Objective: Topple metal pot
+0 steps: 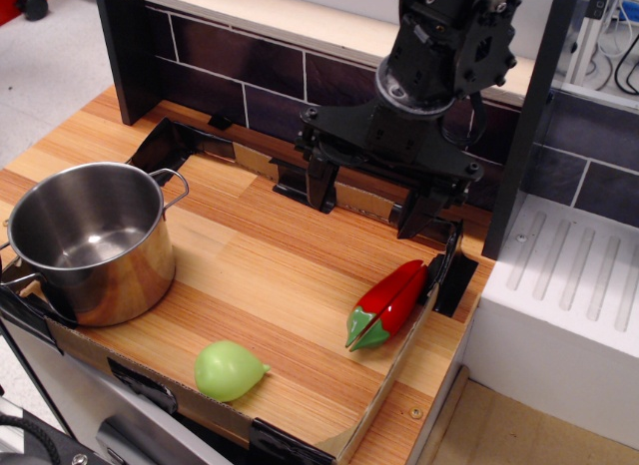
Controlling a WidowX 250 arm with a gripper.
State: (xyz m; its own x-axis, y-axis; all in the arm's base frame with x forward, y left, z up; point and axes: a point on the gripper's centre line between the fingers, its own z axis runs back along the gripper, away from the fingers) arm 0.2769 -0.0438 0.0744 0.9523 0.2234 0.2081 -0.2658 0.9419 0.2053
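The metal pot (92,240) stood upright at the left front corner of the wooden bench (270,255), its open mouth facing up and one wire handle sticking out toward the middle. The end effector (371,198) hung well apart from it, over the back right part of the bench, with its two dark fingers spread and nothing between them. A red pepper toy (389,303) lay just in front of it near the right edge, and a pale green vegetable (230,370) sat near the front edge. To my eye the job had not begun: the arm had yet to approach. The next move would need a long reach leftward, then a push high on the pot's wall or rim to tip it over.
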